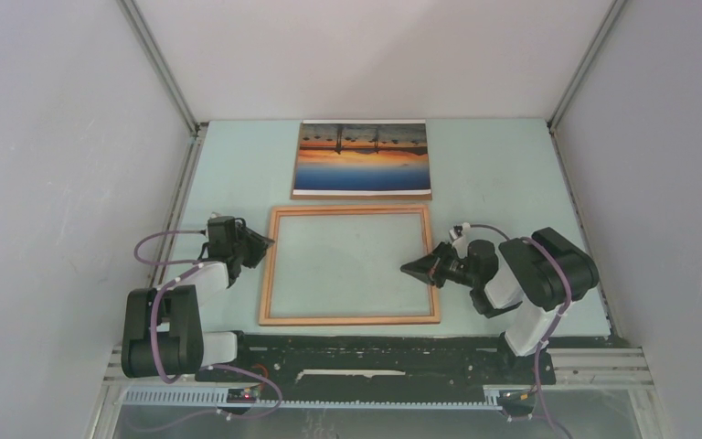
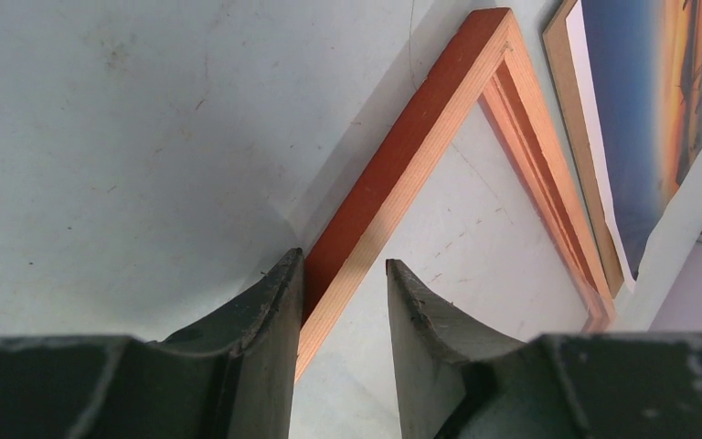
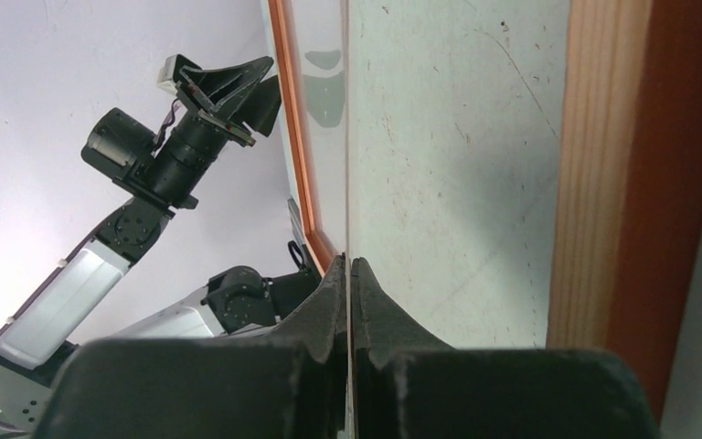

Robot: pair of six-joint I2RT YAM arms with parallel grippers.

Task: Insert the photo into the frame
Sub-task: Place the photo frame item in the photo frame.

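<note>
The frame (image 1: 347, 319) lies flat at the middle of the table, its orange wooden rim closed all round. The photo (image 1: 363, 157), a sunset print, lies face up just beyond it on a brown backing board (image 1: 362, 196). My left gripper (image 1: 260, 245) is open and straddles the frame's left rim (image 2: 402, 155), one finger outside and one inside (image 2: 343, 270). My right gripper (image 1: 413, 268) sits just inside the right rim (image 3: 640, 165). It is shut (image 3: 349, 265) on the thin edge of the clear pane (image 3: 327, 137).
White walls close in the table on the left, right and far sides. A black rail with cables (image 1: 375, 352) runs along the near edge between the arm bases. The left arm (image 3: 174, 155) shows across the frame in the right wrist view.
</note>
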